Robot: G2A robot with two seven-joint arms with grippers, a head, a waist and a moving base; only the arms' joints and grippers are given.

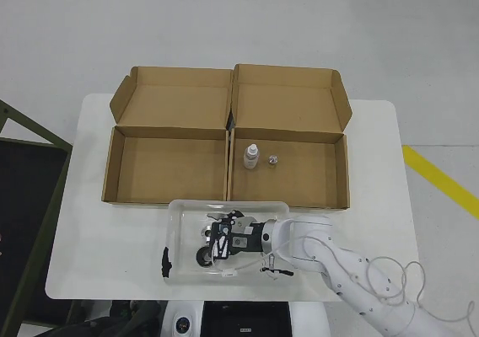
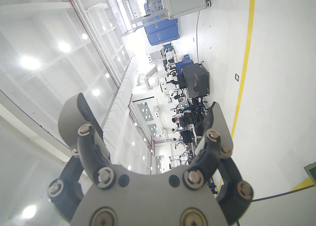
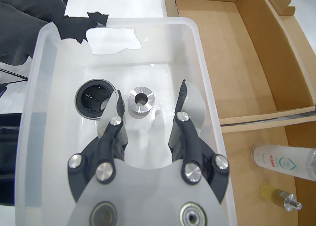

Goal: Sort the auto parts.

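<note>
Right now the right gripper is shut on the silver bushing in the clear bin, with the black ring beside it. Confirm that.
Wrong on one count: the right gripper is open, not shut on the silver bushing. The right wrist view shows its fingers apart, the bushing between them in the clear bin, with the black ring beside it.

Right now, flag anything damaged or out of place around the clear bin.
The clear bin has a ragged black scrap and a torn white patch at one end wall. Both have jagged edges, as if ripped. Nothing looks spilled.
</note>
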